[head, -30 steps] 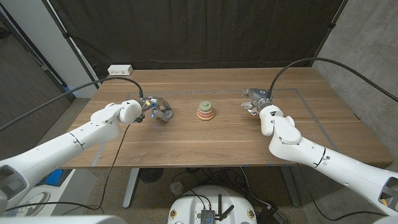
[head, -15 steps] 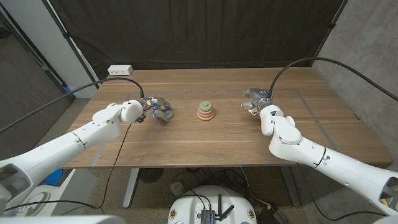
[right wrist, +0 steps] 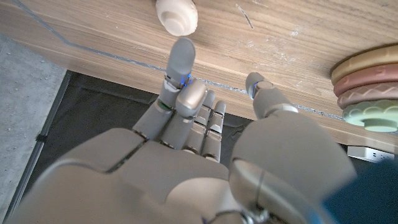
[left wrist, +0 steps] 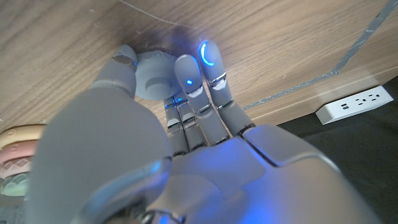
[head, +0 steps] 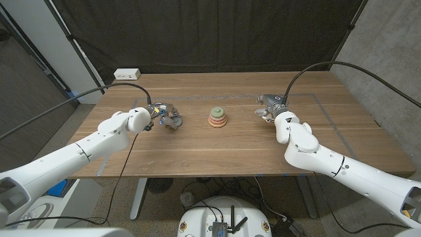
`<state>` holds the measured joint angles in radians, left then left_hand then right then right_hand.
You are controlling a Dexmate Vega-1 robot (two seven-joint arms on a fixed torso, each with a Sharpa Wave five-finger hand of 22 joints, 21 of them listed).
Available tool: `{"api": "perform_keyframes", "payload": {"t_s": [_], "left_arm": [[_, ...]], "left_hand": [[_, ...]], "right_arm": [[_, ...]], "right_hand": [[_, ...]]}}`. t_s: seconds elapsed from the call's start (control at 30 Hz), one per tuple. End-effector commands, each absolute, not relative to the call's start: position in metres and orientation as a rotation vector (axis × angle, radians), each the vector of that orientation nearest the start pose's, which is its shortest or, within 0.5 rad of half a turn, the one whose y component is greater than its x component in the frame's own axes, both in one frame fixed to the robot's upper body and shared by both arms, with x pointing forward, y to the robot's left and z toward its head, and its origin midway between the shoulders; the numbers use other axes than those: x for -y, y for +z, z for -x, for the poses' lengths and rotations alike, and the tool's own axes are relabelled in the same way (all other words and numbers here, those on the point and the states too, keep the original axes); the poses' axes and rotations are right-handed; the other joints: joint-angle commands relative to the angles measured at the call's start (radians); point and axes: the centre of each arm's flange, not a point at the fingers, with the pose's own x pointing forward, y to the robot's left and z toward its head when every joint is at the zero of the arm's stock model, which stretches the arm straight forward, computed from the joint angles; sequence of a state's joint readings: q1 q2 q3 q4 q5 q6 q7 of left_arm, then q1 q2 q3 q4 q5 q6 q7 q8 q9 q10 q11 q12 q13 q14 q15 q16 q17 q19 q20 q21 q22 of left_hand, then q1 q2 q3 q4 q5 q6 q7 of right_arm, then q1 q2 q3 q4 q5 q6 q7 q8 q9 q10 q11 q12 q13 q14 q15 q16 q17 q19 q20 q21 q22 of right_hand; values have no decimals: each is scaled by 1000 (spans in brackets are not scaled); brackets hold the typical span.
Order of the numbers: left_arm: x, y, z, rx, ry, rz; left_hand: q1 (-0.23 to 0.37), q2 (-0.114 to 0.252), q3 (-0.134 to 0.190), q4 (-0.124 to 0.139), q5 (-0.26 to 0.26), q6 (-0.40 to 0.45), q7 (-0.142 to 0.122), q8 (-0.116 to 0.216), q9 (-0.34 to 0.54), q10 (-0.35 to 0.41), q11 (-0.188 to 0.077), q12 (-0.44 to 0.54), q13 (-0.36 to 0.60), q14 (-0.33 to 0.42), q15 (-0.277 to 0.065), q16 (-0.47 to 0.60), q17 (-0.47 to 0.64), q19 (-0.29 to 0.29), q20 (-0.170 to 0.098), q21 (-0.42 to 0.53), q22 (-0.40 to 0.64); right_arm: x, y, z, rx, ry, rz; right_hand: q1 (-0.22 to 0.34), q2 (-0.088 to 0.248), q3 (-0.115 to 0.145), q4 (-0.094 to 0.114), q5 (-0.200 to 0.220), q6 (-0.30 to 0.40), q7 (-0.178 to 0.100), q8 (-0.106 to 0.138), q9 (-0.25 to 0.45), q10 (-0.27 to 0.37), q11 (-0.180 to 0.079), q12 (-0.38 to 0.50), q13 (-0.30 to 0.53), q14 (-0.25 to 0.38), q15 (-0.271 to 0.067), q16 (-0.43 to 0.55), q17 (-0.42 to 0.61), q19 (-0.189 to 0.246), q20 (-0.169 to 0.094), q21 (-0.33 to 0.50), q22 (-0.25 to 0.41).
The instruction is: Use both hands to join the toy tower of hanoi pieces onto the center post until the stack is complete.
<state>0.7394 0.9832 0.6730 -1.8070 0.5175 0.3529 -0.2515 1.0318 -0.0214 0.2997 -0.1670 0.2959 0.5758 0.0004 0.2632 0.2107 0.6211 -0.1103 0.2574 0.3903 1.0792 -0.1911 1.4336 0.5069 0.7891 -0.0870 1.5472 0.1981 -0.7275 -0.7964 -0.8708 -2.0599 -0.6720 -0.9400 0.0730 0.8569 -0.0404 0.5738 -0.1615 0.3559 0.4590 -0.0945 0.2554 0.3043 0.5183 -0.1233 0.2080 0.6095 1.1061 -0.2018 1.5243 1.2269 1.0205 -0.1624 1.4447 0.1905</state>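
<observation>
Standing mid-tabletop (head: 217, 148), ring stack (head: 218, 117), left hand (head: 164, 116) fingers curled round a grey round piece (left wrist: 155, 73), right hand (head: 270, 105) loosely spread, empty, cream cap piece (right wrist: 177, 17) just beyond its fingertips.

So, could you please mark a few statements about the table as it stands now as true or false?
1. The ring stack stands between the left hand and the right hand. True.
2. A cream piece lies on the table just beyond the right hand's fingertips. True.
3. The white power strip lies beside the right hand. False: it sits at the table's far edge on the left arm's side.
4. The grey piece tops the stack. False: it is at the left hand's fingers, apart from the stack.
</observation>
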Motion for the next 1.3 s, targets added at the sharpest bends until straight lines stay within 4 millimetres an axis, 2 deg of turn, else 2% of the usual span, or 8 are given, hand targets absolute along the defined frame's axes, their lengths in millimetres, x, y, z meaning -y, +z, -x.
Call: {"api": "perform_keyframes", "payload": {"t_s": [0.03, 0.47, 0.5, 0.7, 1.3], "left_arm": [[-288, -11, -603, 259, -39, -1588], [-288, -8, -602, 278, -16, -1568], [-288, -7, -602, 276, -15, -1566], [-291, -1, -600, 280, -5, -1562], [-287, 19, -593, 282, -7, -1580]], "left_hand": [[18, 6, 14, 0, 1, 26, -4, 11, 4, 44, -25, 7, 19, 11, -28, 11, 8, 15, -123, 6, 1], [44, 19, 28, -1, 4, 59, -9, 17, 7, 90, -37, 15, 29, 35, -28, 34, 45, 33, -124, 8, 2], [46, 20, 30, 0, 5, 69, -13, 19, 8, 99, -49, 15, 30, 35, -28, 34, 50, 38, -124, 10, 5], [53, 21, 37, 0, 7, 90, -14, 23, 10, 128, -47, 18, 33, 48, -27, 47, 76, 49, -124, 13, 11], [49, 21, 45, 5, 9, 117, -21, 26, 12, 144, -51, 11, 37, 46, -26, 50, 111, 51, -124, 10, 16]], "right_arm": [[191, -7, -563, 304, -237, 1434], [192, -5, -559, 308, -248, 1436], [192, -5, -558, 309, -249, 1436], [192, -6, -557, 312, -252, 1434], [191, -2, -553, 329, -264, 1433]], "right_hand": [[-5, 8, 7, 3, 9, 2, -5, 4, 3, 8, -2, 6, 3, -6, -16, -4, 2, -5, -60, 0, 1], [-8, 10, 8, 4, 11, 3, -4, 4, 3, 11, 1, 6, 4, -17, -16, -15, -6, -6, -60, -1, 1], [-9, 10, 8, 4, 11, 3, -5, 4, 3, 10, 0, 6, 4, -17, -16, -15, -6, -6, -60, -1, 1], [-9, 11, 8, 4, 12, 3, -5, 4, 3, 11, -1, 6, 4, -16, -16, -14, -4, -6, -59, -2, 1], [-12, 13, 8, 3, 14, 3, -3, 4, 4, 13, 0, 6, 6, -14, -16, -13, 0, -5, -60, -1, 2]]}}
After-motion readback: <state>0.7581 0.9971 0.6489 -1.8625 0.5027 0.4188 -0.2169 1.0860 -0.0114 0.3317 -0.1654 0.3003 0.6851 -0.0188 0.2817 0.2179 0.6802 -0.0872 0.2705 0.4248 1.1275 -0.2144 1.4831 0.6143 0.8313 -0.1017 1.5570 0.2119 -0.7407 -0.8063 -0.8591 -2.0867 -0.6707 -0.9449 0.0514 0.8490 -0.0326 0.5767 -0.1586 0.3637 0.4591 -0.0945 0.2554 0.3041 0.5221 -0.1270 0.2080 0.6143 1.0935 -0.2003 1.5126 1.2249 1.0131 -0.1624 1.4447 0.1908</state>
